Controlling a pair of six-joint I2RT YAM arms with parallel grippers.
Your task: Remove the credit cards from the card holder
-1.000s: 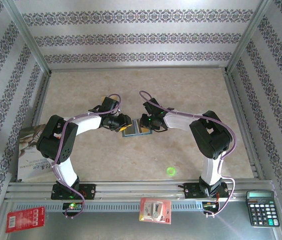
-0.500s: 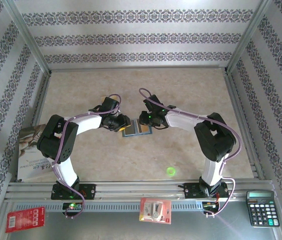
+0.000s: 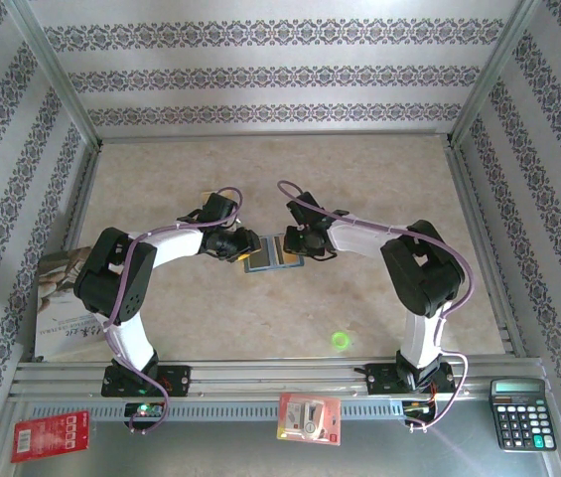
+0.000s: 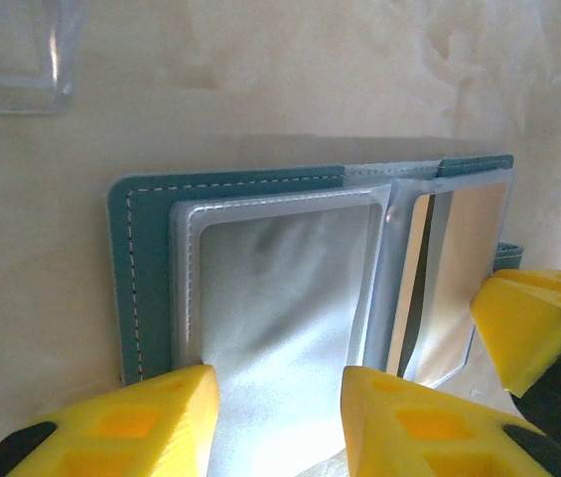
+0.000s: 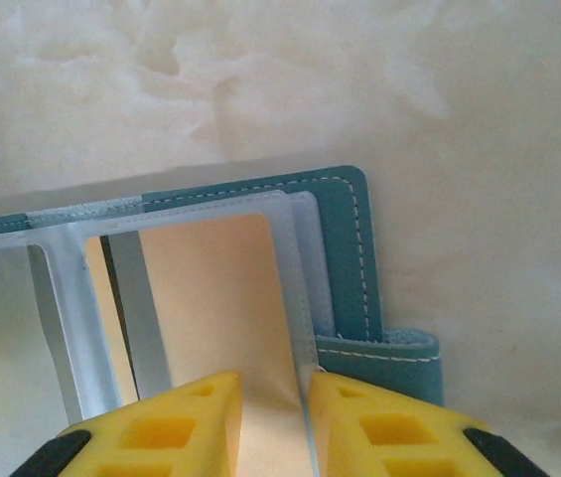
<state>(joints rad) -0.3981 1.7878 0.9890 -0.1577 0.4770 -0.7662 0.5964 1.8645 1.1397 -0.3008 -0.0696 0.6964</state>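
Observation:
The slate-blue card holder (image 3: 272, 255) lies open and flat on the table between both grippers. My left gripper (image 3: 251, 245) is at its left panel. In the left wrist view the left gripper (image 4: 278, 397) is open, its yellow fingers (image 4: 131, 422) straddling a clear sleeve with a silvery card (image 4: 280, 288) in it. My right gripper (image 3: 289, 243) is at the right panel. There the right gripper (image 5: 274, 397) has a narrow gap, set over a tan-gold card (image 5: 210, 298) in its sleeve, close to the sleeve's right edge. The holder's side tab (image 5: 389, 363) sticks out beside the right finger.
A magazine (image 3: 62, 303) lies at the table's left edge. On the near shelf are a red packet (image 3: 50, 435), a red-and-white packet (image 3: 310, 417) and a black calculator (image 3: 521, 412). A green light spot (image 3: 339, 339) marks the table. A clear plastic piece (image 4: 12, 60) lies beyond the holder.
The right arm swung a little out to the right and came back to the holder's right panel, its jaws a touch wider. The left arm and the holder have stayed put.

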